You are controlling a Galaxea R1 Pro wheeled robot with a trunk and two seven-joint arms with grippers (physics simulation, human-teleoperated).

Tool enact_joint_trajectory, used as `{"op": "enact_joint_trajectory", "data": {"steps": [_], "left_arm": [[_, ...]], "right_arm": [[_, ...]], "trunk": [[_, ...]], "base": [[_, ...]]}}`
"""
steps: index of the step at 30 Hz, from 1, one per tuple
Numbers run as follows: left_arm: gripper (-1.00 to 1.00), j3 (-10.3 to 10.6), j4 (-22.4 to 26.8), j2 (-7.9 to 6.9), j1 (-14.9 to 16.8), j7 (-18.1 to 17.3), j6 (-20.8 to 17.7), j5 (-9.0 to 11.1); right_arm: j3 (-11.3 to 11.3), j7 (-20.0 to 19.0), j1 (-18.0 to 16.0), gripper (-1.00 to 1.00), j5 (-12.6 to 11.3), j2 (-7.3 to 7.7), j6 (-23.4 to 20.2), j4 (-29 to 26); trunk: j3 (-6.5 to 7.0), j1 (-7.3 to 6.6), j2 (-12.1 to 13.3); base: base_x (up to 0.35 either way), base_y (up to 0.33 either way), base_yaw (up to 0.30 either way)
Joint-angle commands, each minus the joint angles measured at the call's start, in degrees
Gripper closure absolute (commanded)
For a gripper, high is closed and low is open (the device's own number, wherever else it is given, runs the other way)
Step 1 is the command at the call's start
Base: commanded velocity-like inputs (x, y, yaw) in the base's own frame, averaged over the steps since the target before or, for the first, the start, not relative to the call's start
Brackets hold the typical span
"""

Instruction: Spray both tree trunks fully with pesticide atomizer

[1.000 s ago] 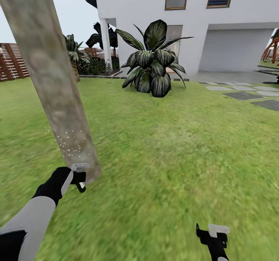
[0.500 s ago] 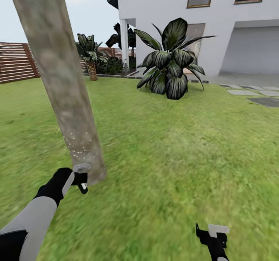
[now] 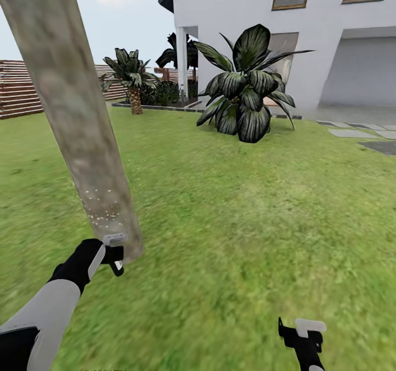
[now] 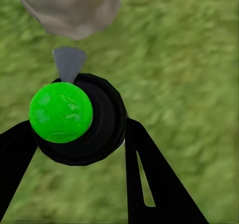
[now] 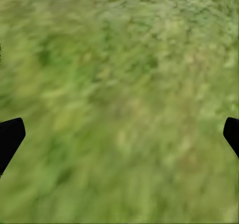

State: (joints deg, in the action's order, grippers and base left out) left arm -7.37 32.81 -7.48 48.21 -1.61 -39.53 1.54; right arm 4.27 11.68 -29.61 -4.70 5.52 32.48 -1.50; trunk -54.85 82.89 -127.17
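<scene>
Left gripper (image 3: 114,252) pinching sprayer (image 4: 82,118) w/ nozzle aimed at base of tree trunk (image 3: 77,118), close beside it, prob. to add to pale specks (image 3: 102,206) just above; right gripper (image 3: 302,332) spread, idle over grass (image 3: 247,211), well apart from trunk.

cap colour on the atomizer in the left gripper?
Bright green cap on the black atomizer, best in the left wrist view.

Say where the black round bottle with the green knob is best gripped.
Grip the black bottle by its round body, one finger each side, coming from opposite its grey nozzle, leaving that free toward the grey-tan trunk. The left gripper holds it so.
</scene>
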Motion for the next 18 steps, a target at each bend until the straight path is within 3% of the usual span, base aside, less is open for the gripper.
{"op": "enact_joint_trajectory", "data": {"steps": [1, 18], "left_arm": [[1.0, -0.2, 0.1, 0.04, 0.0, 0.0, -0.3, 0.2], [1.0, -0.1, -2.2, 0.29, 0.0, 0.1, 0.1, 0.4]], "right_arm": [[0.5, 0.1, 0.0, -1.0, -0.5, 0.01, 0.1, 0.0], [0.5, 0.1, 0.0, -1.0, -0.5, 0.0, 0.1, 0.0]], "trunk": [[-0.05, 0.0, 0.0], [-0.05, 0.0, 0.0]], "base": [[0.099, -0.27, 0.269], [0.144, -0.265, 0.276]]}}
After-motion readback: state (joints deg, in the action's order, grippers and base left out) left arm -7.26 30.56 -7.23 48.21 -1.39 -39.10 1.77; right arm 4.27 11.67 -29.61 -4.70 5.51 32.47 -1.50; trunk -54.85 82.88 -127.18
